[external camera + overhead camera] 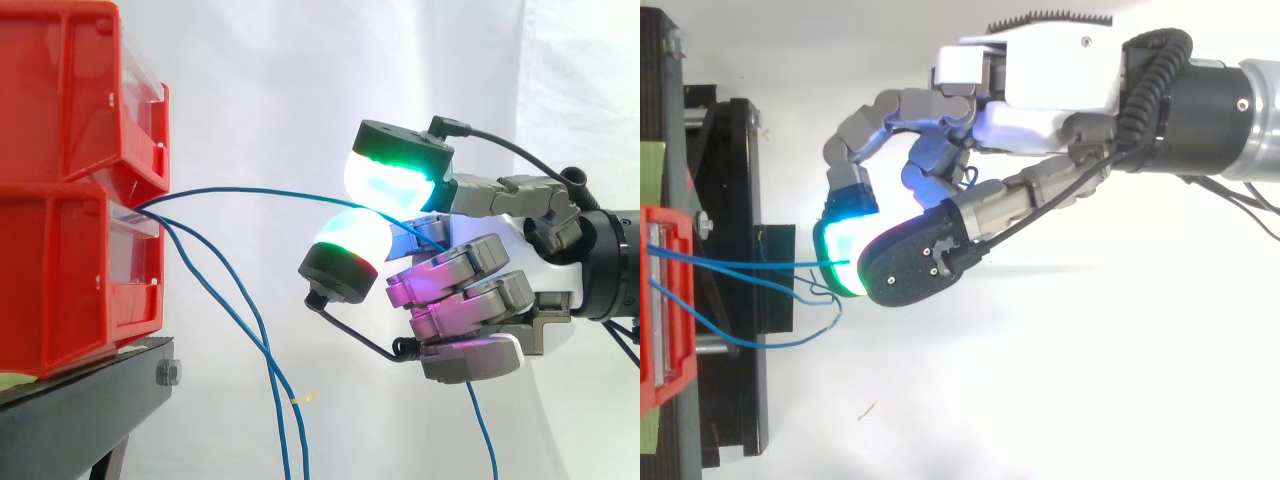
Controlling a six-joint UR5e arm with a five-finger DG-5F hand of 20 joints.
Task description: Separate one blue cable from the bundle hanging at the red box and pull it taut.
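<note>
**Side view.** The hand [470, 290] has its fingers curled, and two glowing pads [390, 180] are pinched on one thin blue cable [260, 190]. That cable leaves the stacked red plastic bins [70, 260] and runs almost level to the pinch. It is held well above the two other blue cables [235, 300], which droop past the black metal stand [90, 400], so separation appears achieved. It bows slightly, so I judge it not fully taut. Its free end hangs below the hand.

**Top view.** The hand [1040, 75] sits near the stand [735, 200]. The pinched cable [750, 264] crosses straight from the bins [660, 300]. The slack ones [760, 345] loop beside it.
</note>
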